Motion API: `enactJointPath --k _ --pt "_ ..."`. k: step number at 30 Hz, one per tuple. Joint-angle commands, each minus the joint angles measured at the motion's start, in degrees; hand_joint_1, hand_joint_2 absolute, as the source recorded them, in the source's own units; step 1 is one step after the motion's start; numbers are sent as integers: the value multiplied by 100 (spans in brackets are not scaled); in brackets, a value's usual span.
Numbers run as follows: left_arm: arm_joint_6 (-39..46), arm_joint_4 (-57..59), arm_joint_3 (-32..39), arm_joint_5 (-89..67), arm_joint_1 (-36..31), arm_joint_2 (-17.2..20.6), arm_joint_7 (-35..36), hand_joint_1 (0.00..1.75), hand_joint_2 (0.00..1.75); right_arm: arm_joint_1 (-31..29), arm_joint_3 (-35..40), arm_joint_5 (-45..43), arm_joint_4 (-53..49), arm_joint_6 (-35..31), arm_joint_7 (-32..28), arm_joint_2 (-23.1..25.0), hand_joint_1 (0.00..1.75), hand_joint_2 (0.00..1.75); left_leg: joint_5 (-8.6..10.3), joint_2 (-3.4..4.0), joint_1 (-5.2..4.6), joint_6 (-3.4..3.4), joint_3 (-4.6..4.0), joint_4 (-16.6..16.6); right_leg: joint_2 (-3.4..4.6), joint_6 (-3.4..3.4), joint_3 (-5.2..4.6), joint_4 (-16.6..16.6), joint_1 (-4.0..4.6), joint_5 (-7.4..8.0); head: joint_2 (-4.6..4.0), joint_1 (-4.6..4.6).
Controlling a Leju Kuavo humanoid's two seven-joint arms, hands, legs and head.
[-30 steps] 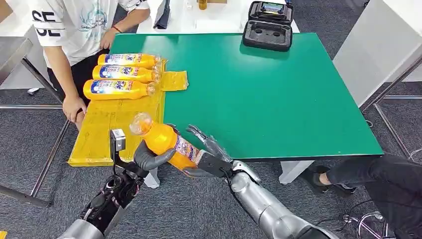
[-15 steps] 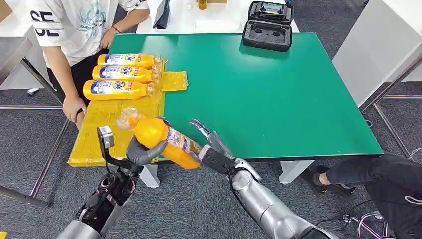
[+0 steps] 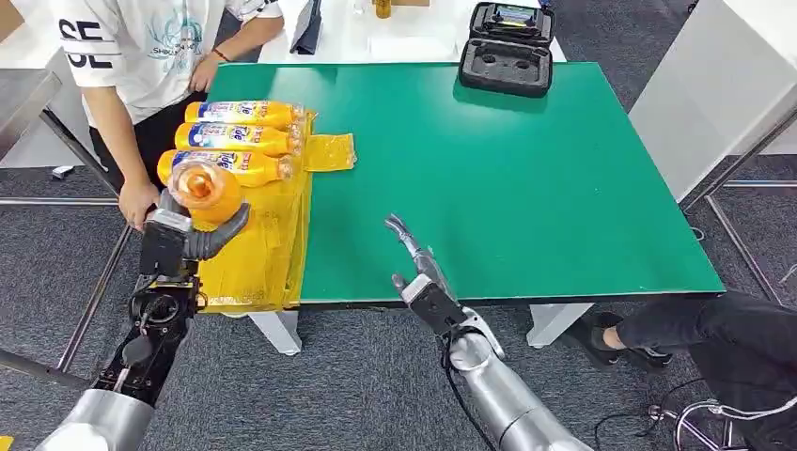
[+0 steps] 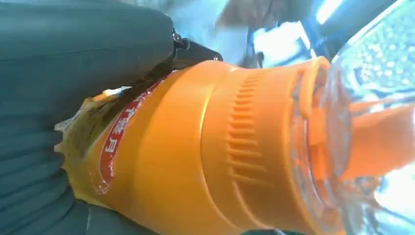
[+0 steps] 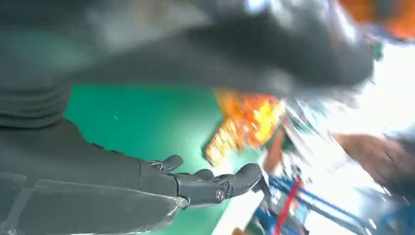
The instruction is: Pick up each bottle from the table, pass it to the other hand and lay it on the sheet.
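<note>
My left hand (image 3: 193, 237) grips an orange bottle (image 3: 204, 190) with a clear cap, held above the near part of the yellow sheet (image 3: 246, 254). Up close the orange bottle (image 4: 210, 152) shows its ribbed neck and red label against my left hand (image 4: 63, 73). Three orange bottles (image 3: 235, 141) lie side by side on the sheet's far end. My right hand (image 3: 414, 258) is open over the green table's (image 3: 507, 178) near edge, fingers straight and holding nothing. Its dark fingers (image 5: 215, 183) stretch out over the green top.
A person in a white shirt (image 3: 141, 47) stands at the table's left, one hand (image 3: 139, 202) resting by the sheet's edge. A black open case (image 3: 507, 47) sits at the far edge. Another person's dark legs (image 3: 714, 348) are at the right.
The right hand let go of the bottle and drew back to the right. The left arm carried the bottle left and away from me, over the sheet.
</note>
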Motion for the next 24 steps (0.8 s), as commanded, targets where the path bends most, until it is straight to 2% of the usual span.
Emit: enactJointPath --k 1,9,11,12,13,15,16,20,24 --pt "603 1391 -395 -1556 -745 311 518 175 175 463 -499 -317 -1736 9 35 -158 0 175 -12 -7 5 -11 26 4 -9 -10 29 4 6 -15 0 -4" --pt "861 1743 -690 -2887 -702 466 1203 175 175 452 -439 -376 -1999 117 35 -114 0 175 -4 1 -1 -6 14 -4 -1 -4 13 -1 0 -6 0 -2" --pt "978 1678 -804 -3584 -608 496 1609 161 175 388 -421 -381 -1856 155 35 -82 0 175 -9 8 4 -7 20 -2 7 -6 18 -2 5 -7 0 -4" --pt "978 1678 -804 -3584 -608 496 1609 161 175 388 -421 -381 -1856 155 35 -82 0 175 -15 6 5 -9 35 -2 4 -8 33 -3 6 -13 0 -4" --pt "856 1617 -836 -3776 -563 513 1737 152 175 372 -435 -425 -1749 183 35 -63 0 175 -12 7 6 -8 28 -2 4 -7 27 -4 7 -11 0 -2" --pt "779 1592 -884 -4041 -555 551 1904 155 175 375 -446 -452 -1695 201 35 -57 0 175 -12 4 5 -8 30 -3 1 -7 29 -5 6 -11 0 0" --pt "630 1609 -945 -4334 -561 603 2071 152 175 367 -448 -478 -1590 261 35 -53 0 175 -6 5 3 -6 18 -4 4 -5 17 -4 3 -5 0 -4" --pt "227 1713 -1069 -4859 -602 695 2336 161 175 348 -493 -566 -1442 388 35 -27 0 175 -18 10 9 -12 41 -2 8 -10 41 -5 10 -13 0 -2" --pt "-261 1858 -1171 -5161 -690 709 2453 154 175 341 -535 -599 -1316 482 35 -1 0 175 -9 5 6 -9 27 -6 4 -8 26 -6 6 -7 0 -4"
